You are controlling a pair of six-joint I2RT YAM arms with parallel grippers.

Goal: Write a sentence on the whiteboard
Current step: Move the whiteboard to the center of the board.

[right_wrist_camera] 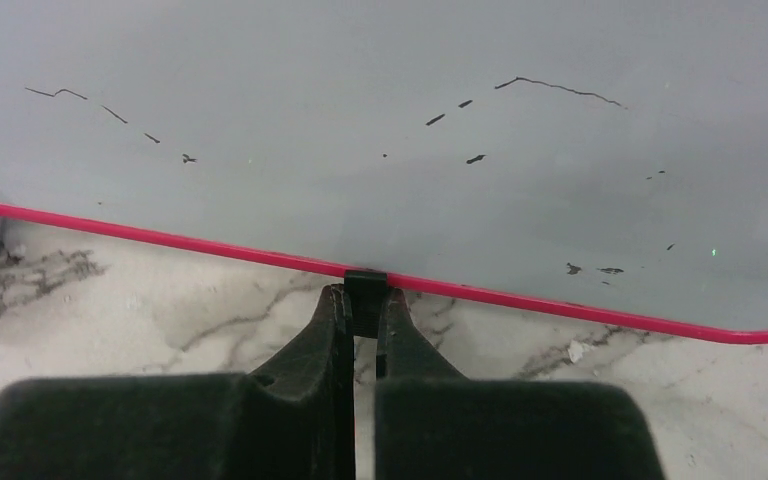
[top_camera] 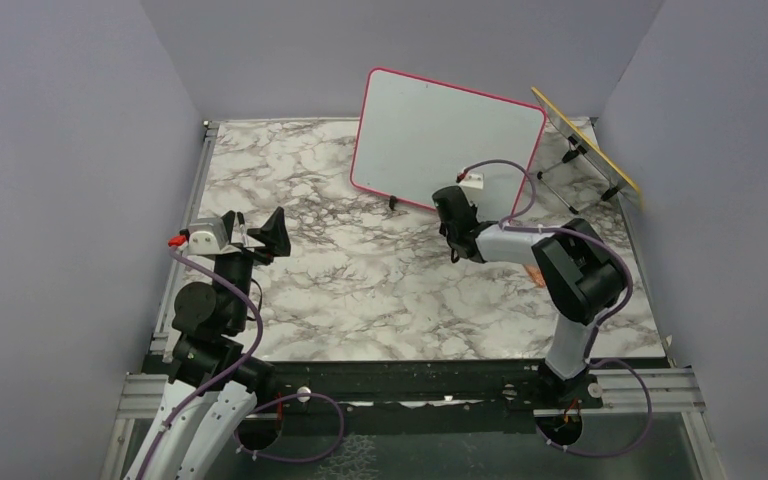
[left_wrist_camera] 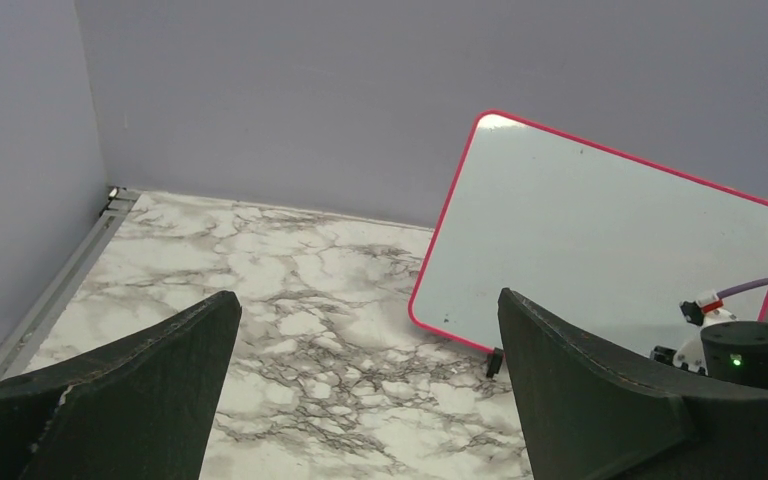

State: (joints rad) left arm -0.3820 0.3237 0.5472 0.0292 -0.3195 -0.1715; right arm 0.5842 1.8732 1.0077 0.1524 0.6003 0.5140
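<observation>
**Top view:** The whiteboard stands tilted at the far side of the marble worktop, just beside a yellow-edged panel. The left pincer is well apart from the board.

**Left wrist view:** The fingers are spread wide apart and hold nothing.

**Right wrist view:** The right pincer is together, clamped on the black foot at the board's pink-red lower edge. Broken black strokes cross the board face, too fragmentary to read.

The whiteboard stands on the table, panel at its right.
</observation>
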